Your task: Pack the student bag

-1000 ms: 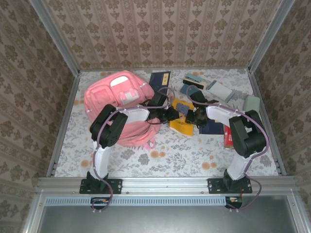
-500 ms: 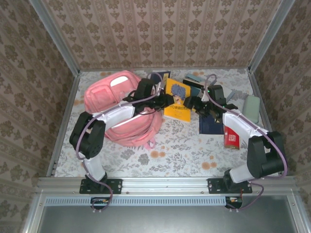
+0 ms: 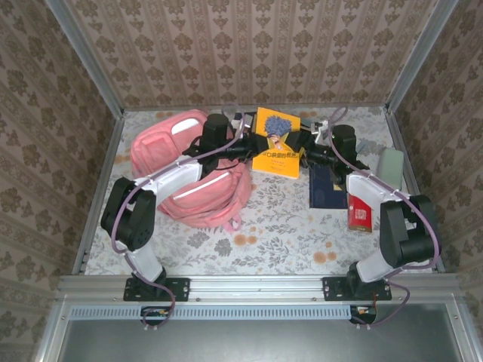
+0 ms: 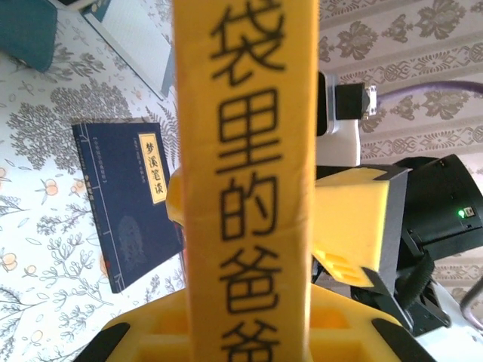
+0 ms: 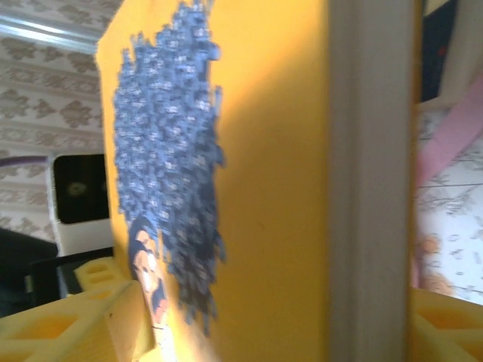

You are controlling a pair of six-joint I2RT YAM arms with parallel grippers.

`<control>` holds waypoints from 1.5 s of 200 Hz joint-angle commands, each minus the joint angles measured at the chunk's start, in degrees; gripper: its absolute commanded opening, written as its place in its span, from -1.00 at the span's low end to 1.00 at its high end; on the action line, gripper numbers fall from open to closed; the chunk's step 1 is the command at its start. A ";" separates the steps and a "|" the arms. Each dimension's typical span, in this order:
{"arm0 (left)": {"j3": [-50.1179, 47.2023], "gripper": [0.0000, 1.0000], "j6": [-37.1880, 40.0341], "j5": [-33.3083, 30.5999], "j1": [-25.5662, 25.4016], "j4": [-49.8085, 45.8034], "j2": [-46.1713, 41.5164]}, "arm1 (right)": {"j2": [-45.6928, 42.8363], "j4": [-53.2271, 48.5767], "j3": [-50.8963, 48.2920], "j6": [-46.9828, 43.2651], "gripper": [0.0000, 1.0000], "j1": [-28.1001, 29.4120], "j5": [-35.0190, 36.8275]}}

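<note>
**Yellow book held up between both arms, next to the pink bag**

From above, the student bag (image 3: 204,200) lies on the flowered counter (image 3: 264,241) toward 9 o'clock. Its white-trimmed pockets face up and the left arm reaches across it. At 12 o'clock a yellow book (image 3: 277,143) is raised with its cover tilted toward the camera. The left gripper (image 3: 247,149) is at its 9 o'clock edge and the right gripper (image 3: 306,148) at its 3 o'clock edge. That 9 o'clock edge is just beside the bag's upper right corner. A navy book (image 3: 326,188) lies flat at 3 o'clock, with a red book (image 3: 359,213) just beside it at 4 o'clock.

The left wrist camera adds the close detail. The book's yellow spine, printed with black Chinese characters, rises straight out of that gripper's jaws, which pinch it. Beyond the spine, one yellow finger (image 4: 355,226) of the other arm sits by the book's 3 o'clock side.

The right wrist camera looks along the blue-patterned cover and the pale page edge. Its fingers (image 5: 68,309) flank the book with the jaws spread wide, but I cannot tell whether they press on it.
</note>
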 commanded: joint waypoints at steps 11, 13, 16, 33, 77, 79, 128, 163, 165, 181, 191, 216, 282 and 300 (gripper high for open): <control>0.02 -1.00 -1.18 3.53 -0.16 6.06 -1.72 | 1.33 12.50 0.11 7.33 0.40 -0.01 -7.44; 0.02 -1.00 -1.17 3.57 -0.15 6.05 -1.70 | 1.37 12.91 0.06 7.56 0.39 -0.01 -7.58; 0.02 -1.00 -1.14 3.63 -0.15 6.05 -1.64 | 1.39 13.33 0.01 7.92 0.38 -0.01 -7.72; -0.18 -1.00 -1.19 3.87 0.02 6.07 -1.72 | 1.30 14.17 -0.06 8.35 0.32 -0.01 -8.60; -0.76 -1.00 -1.60 4.40 0.38 6.61 -1.96 | 1.49 15.14 0.04 9.07 0.25 -0.18 -10.49; -0.84 -1.00 -1.58 4.42 0.38 6.56 -2.02 | 1.56 15.28 0.02 9.16 0.25 -0.18 -10.59; -1.48 -1.00 -4.00 5.03 1.30 9.31 -2.94 | 2.24 14.82 -0.49 9.39 0.28 -0.45 -11.48; -0.91 -1.00 -4.63 5.28 2.31 9.49 -4.23 | 2.52 13.18 -0.88 8.38 0.37 -0.63 -11.78; -0.90 -1.00 -4.64 5.32 2.37 9.52 -4.30 | 2.52 12.99 -0.89 8.26 0.37 -0.63 -11.79; -0.54 -1.00 -4.66 5.46 2.49 9.17 -4.70 | 2.52 11.38 -0.91 7.05 0.39 -0.63 -11.71; -0.59 -1.00 -4.79 5.59 2.49 9.25 -4.71 | 2.60 11.45 -1.04 6.97 0.39 -0.63 -11.79; -1.19 -1.00 -4.74 5.57 2.40 9.41 -4.51 | 2.52 12.83 -1.11 7.88 0.32 -0.65 -12.45; -1.57 -1.00 0.19 6.43 2.74 3.29 -3.86 | 0.65 15.94 -0.34 9.92 -0.19 -0.63 -14.78; -1.43 -1.00 1.20 7.19 2.75 2.18 -3.48 | 0.29 15.40 -0.43 9.60 -0.39 -0.63 -14.87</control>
